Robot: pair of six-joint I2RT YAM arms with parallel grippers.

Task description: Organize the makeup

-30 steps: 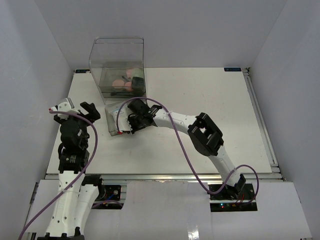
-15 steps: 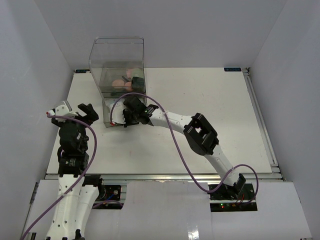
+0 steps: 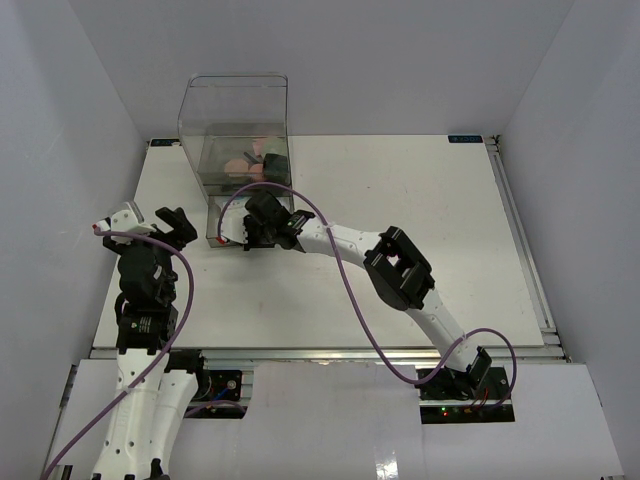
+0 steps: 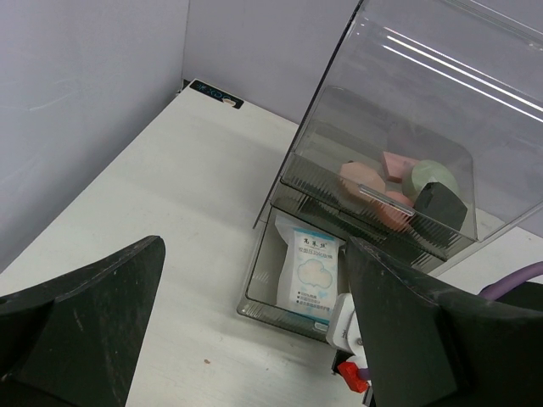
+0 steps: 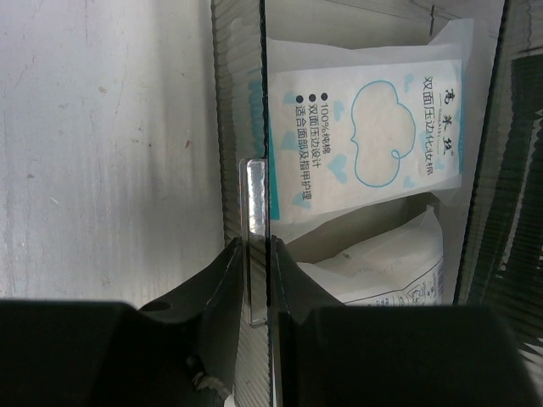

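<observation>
- R pincer [image 5: 256,254] was pinched narrow on drawer tab [image 5: 254,191], at base of clear box [image 4: 407,93].
- L pincer [image 4: 254,305] gaped wide, holding nothing, above counter [image 4: 170,212], left of box.
- Makeup [image 4: 361,180] lay in box's upper compartment; white packets [image 4: 307,271] in drawer [image 4: 257,271].

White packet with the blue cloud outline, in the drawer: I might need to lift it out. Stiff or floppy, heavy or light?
Probably soft and floppy: the white packet looks like a thin film pouch with crinkled edges. Likely light, since it appears puffy rather than dense. Its smooth film may be slippery to pinch.
</observation>
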